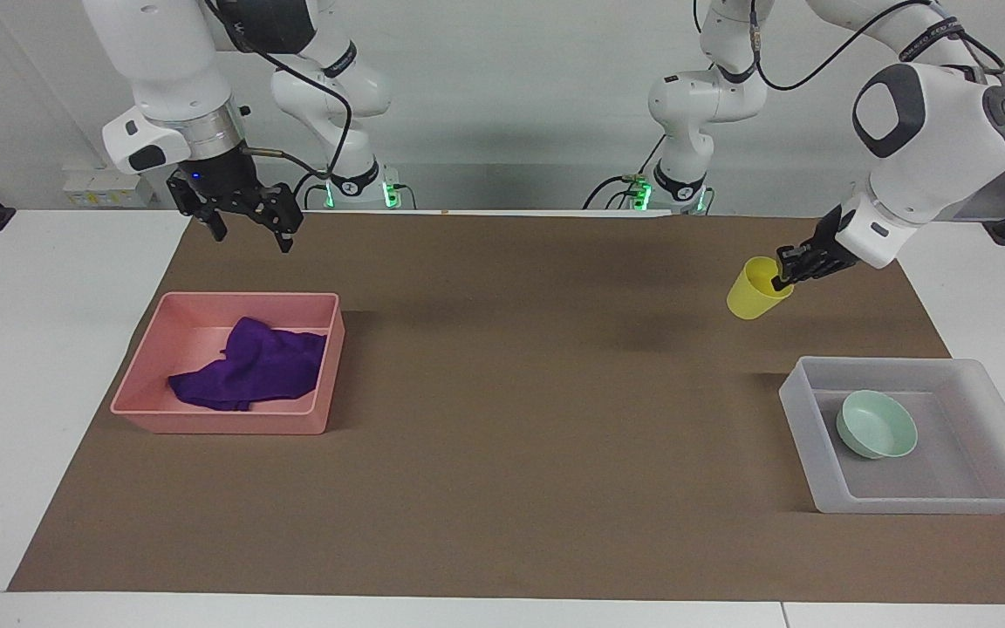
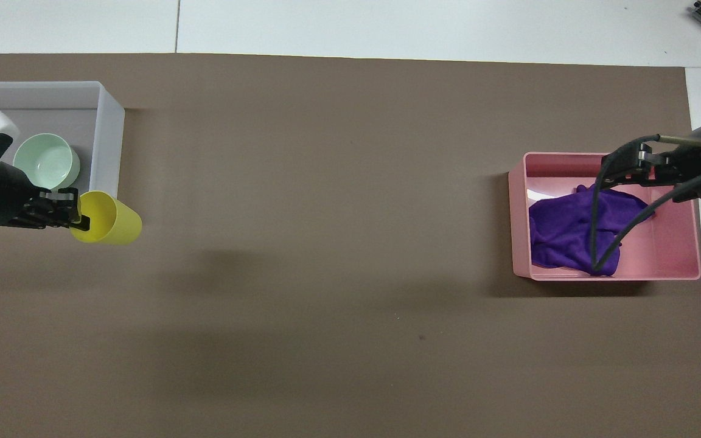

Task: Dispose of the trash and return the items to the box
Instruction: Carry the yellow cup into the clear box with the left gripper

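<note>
My left gripper (image 1: 783,272) is shut on the rim of the yellow cup (image 1: 751,293) and holds it tilted in the air over the brown mat, just outside a corner of the translucent box (image 1: 982,375). In the overhead view the cup (image 2: 110,219) hangs beside the box wall (image 2: 110,121). The mint-green bowl (image 1: 876,424) sits in the box. The purple rag (image 1: 249,366) lies crumpled in the pink tray (image 1: 206,420). My right gripper (image 1: 245,228) is open and empty, raised over the pink tray.
The brown mat (image 1: 502,453) covers most of the white table. The pink tray stands toward the right arm's end and the box toward the left arm's end. The right arm's cable (image 2: 600,231) hangs over the rag in the overhead view.
</note>
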You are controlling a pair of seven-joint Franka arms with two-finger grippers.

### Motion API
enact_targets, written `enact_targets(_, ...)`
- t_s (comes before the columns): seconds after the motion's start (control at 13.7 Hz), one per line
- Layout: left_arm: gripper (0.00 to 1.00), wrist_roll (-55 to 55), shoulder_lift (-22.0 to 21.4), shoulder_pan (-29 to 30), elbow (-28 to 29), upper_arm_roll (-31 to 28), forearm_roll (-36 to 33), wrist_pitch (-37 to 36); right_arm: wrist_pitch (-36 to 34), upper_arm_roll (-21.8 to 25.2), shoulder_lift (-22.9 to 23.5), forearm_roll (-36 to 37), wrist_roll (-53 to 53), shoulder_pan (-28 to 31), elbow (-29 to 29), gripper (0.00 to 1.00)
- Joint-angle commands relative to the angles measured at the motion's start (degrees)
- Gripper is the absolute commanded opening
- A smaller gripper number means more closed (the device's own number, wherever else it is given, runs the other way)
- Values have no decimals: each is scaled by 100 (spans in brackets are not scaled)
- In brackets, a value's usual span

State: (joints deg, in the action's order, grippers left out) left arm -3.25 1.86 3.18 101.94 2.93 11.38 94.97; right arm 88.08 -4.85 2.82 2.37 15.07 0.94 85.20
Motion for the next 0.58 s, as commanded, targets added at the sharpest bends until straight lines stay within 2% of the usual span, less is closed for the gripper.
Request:
enact_targets(0.0, 0, -219, 95, 7, -253, -20, -144, -137, 52, 37, -54, -149, -162, 20, 40, 100)
enact_targets(0.22, 0, -290, 165, 139, -359, -21, -214, -172, 43, 54, -45, -149, -162, 73, 40, 100)
enact_targets(0.29, 0, -290, 183, 122, -368, -21, -450, -189, 43, 54, -45, -140, -162, 73, 40, 100)
enact_targets(0.51, 0, -194, 86, 305, -455, -64, -566, -198, 43, 54, -45, -140, -162, 73, 40, 100)
